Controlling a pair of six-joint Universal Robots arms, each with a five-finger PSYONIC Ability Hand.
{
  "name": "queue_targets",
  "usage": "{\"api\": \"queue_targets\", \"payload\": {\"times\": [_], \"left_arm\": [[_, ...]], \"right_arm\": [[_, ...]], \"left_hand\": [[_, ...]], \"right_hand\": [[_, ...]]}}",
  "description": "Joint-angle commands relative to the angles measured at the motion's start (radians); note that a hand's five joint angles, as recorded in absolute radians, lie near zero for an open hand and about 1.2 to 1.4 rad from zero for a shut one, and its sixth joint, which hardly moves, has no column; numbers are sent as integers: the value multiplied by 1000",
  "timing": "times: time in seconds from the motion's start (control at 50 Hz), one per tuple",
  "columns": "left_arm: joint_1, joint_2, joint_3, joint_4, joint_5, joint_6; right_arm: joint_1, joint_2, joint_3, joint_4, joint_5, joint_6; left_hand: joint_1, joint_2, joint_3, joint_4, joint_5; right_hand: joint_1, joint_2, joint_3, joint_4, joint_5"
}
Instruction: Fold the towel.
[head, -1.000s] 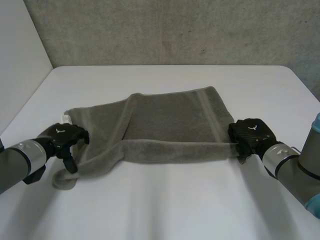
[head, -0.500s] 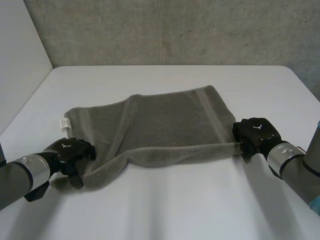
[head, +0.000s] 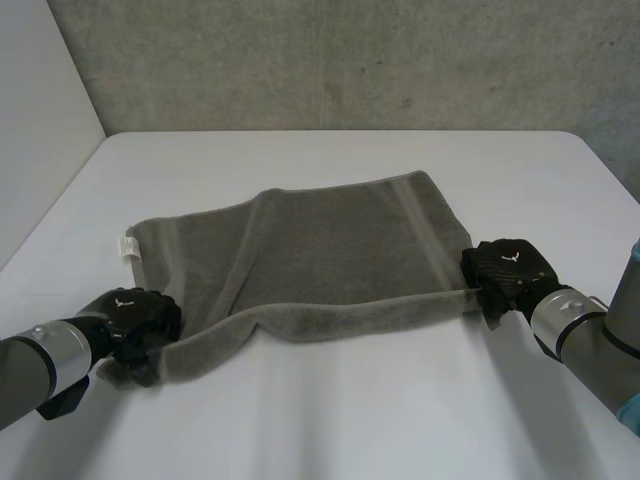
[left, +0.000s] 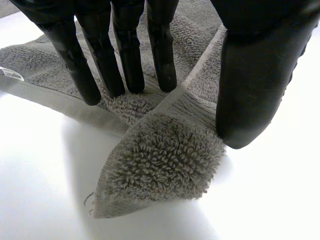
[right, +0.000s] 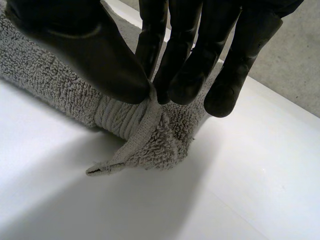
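Together, left hand (head: 135, 318) and right hand (head: 505, 270) pinch towel (head: 330, 250).

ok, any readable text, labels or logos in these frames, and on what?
No legible text.
White tag at the far left corner of the towel: too small to read.
White emblem on the back of the left hand, another on the right hand: a symbol, no letters.

The towel (head: 330, 240) is matt grey terry cloth with a rough looped pile, the table (head: 330, 420) smooth and faintly glossy, the wall (head: 350, 60) rough concrete.
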Motion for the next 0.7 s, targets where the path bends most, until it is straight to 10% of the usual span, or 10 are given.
{"api": "queue_targets", "payload": {"times": [0.02,0.26,0.7], "left_arm": [[7,4,-7,3,-15,2],[4,30,-10,-8,-63,-3],[-7,451,214,-31,-55,-125]], "right_arm": [[-5,-3,1,1,-2,2],[-8,-27,8,19,-2,5],[-97,-377,-368,590,-272,86]], "left_hand": [[98,99,97,115,96],[705,707,705,723,704],[791,792,790,808,789]], "right_hand": [[69,92,74,66,66],[69,92,74,66,66],[69,92,74,66,66]]}}
